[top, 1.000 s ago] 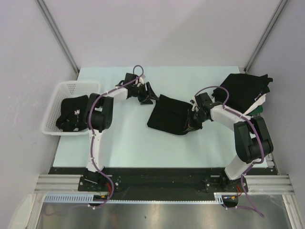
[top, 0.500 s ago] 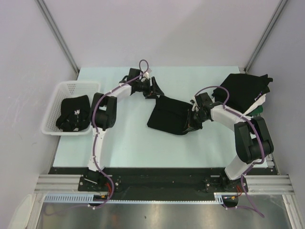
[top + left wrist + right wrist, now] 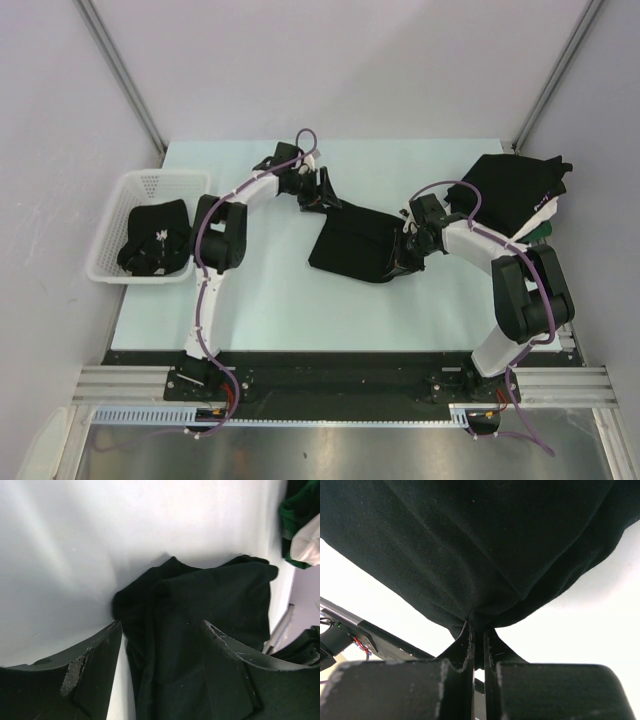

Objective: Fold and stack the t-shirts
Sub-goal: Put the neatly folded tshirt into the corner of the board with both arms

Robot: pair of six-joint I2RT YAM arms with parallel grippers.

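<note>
Black t-shirt [image 3: 352, 243] lies mid-counter, between the two arms, partly folded into a rough, slanting rectangle with its far-left corner bunched and rounded. Right gripper [image 3: 478, 630] is pinched tight on the shirt's right-hand edge; the wrist view shows the cloth drawn into a small peak between the closed tips, with creases fanning out from it. Probably an anchor, so the cloth does not slide while the other side is worked. Left gripper [image 3: 322, 190] hangs over the far-left corner with its jaws wide, one finger [image 3: 95, 665] to each side of the bunched cloth and holding nothing. Looks lined up to take that corner for the next fold. The fabric is matte, soft and limp, doubled in layers at the left end; no print shows on it. Stack of folded shirts [image 3: 515, 190] sits at the far right of the counter [image 3: 280, 300], well apart from the working shirt, likely its destination. White mesh basket [image 3: 130, 185] at the left edge holds a crumpled black shirt [image 3: 155, 235], unfolded, presumably waiting its turn.
</note>
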